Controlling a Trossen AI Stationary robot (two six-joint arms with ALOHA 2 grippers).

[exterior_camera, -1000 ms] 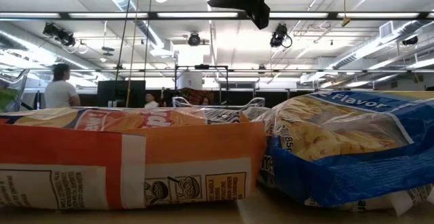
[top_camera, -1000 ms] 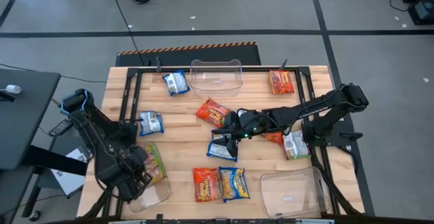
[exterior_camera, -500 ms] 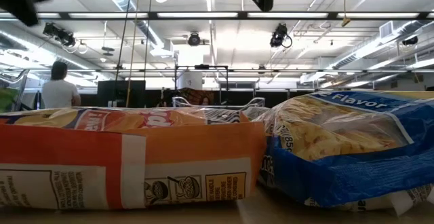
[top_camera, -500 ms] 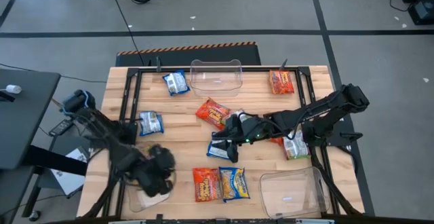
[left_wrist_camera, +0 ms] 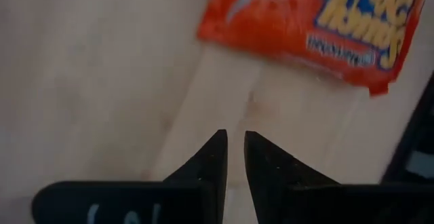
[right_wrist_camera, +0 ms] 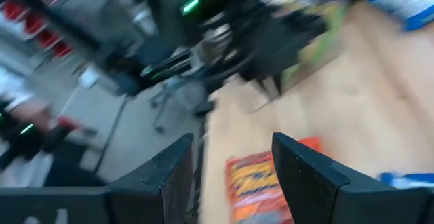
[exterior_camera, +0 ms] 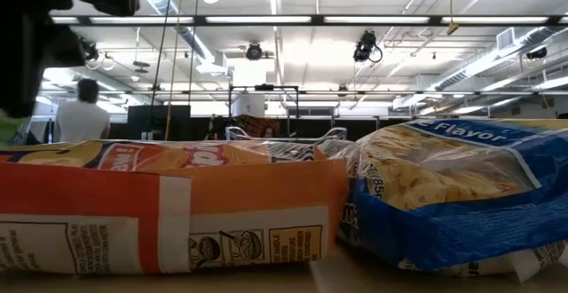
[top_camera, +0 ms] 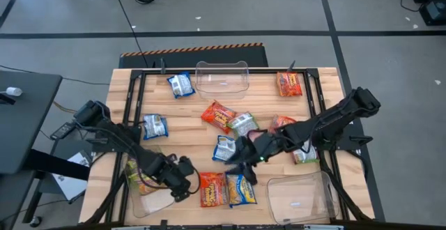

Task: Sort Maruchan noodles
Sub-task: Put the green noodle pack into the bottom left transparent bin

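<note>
Noodle packets lie scattered over the wooden table; a red packet and a blue packet sit side by side at the near edge, bare wood to their left. The left gripper, fingers nearly pressed together, has swung from the near-left clear bin to just beside the red packet. The right gripper, fingers spread and empty, has moved nearer over the blue packet, leaving another blue packet uncovered.
</note>
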